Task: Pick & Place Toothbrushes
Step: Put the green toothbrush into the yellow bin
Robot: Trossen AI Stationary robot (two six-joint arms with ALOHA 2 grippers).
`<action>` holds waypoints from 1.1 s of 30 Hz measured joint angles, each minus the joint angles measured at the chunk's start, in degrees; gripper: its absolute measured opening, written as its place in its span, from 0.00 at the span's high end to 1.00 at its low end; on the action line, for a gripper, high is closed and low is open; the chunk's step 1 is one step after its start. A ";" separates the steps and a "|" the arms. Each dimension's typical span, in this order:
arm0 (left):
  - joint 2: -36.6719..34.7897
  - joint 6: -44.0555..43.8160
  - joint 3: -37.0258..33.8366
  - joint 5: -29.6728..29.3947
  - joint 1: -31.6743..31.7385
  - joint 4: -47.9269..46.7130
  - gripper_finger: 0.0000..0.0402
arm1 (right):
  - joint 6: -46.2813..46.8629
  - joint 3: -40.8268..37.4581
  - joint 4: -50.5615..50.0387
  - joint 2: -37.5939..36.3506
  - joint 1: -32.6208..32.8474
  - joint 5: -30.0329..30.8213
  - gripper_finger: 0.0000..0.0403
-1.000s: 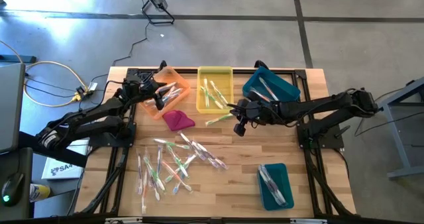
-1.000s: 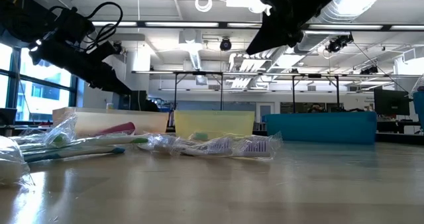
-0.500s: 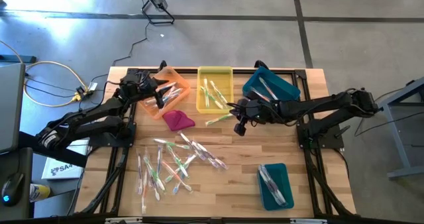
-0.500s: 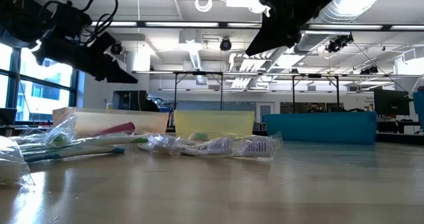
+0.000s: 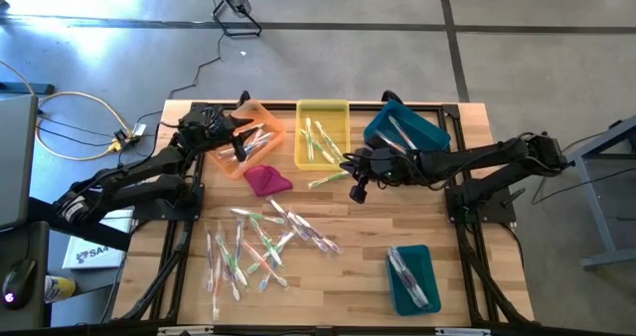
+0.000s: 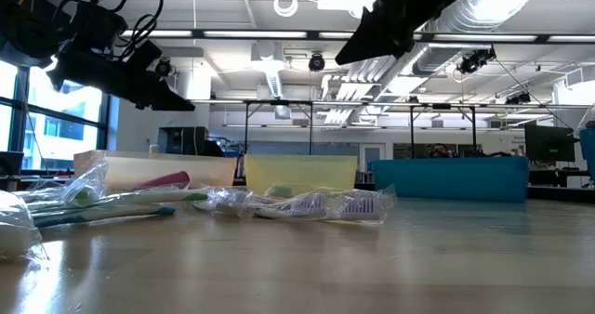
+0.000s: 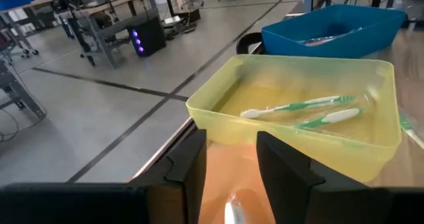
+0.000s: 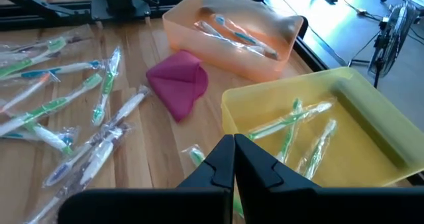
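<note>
Green-handled toothbrushes (image 7: 301,109) lie in the yellow bin (image 7: 371,154) just beyond the left gripper (image 7: 230,163), fingers parted over the orange bin (image 5: 260,120), seemingly empty; the right gripper (image 8: 234,159), fingers pressed together, hovers by the yellow bin's near edge.

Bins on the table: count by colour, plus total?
Orange bin: 1
Yellow bin: 1
Teal bins: 2, one at the far edge and one near the front right
Total: 4 bins
</note>
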 joint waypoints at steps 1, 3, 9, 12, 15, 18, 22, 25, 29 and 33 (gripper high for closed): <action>0.00 0.26 0.00 -0.08 -0.54 0.04 0.71 | -0.04 0.00 0.16 0.00 -0.09 -0.02 0.99; 0.00 0.40 0.00 -0.05 -1.62 0.04 0.76 | -0.07 0.00 0.18 0.00 -0.22 0.00 0.99; 0.00 1.80 0.00 -0.01 -4.96 0.50 0.92 | -0.04 0.00 0.18 0.00 -0.21 -0.02 0.99; -0.46 2.43 0.00 -0.02 -6.75 0.94 0.98 | -0.44 0.00 0.15 0.00 -0.20 -0.95 0.99; -1.99 3.71 0.00 -0.02 -8.26 0.89 0.99 | -1.75 0.00 0.15 0.00 0.30 -0.99 0.99; -4.52 3.86 0.00 -0.11 -8.86 0.79 0.99 | -2.62 0.00 0.68 0.00 0.92 -1.03 0.99; -8.72 3.95 0.00 -0.08 -8.78 -1.21 1.00 | -2.62 0.00 1.40 0.00 0.98 -1.07 0.99; -12.22 4.99 0.00 -0.07 -8.77 -4.39 1.00 | -2.62 0.00 1.52 0.00 0.94 -1.04 0.99; -16.80 4.95 0.00 -0.04 -8.79 -9.90 1.00 | -2.62 0.00 1.77 0.00 0.99 -1.09 0.99; -20.71 4.95 0.00 -0.02 -8.79 -14.00 1.00 | -2.75 0.00 1.71 0.00 1.43 -1.25 0.99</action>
